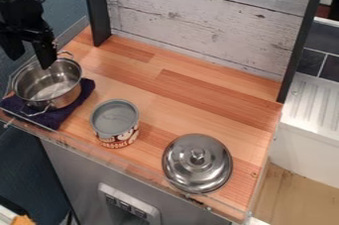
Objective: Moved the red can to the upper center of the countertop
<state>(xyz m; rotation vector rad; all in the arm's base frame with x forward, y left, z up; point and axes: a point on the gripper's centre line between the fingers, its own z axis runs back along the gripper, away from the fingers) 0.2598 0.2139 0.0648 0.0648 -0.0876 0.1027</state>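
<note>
One gripper [30, 58], released, fingers apart, hung near the pot's [65, 101] rim. One red-labelled can [118, 131] stood on the countertop [198, 102], beyond the pot from the gripper. One metal lid [197, 174] lay farther from the gripper.

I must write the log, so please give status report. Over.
Claw open, upper left, near pot. Can upright near front edge, not at upper center. Pot left, lid right, neither touching it.
</note>
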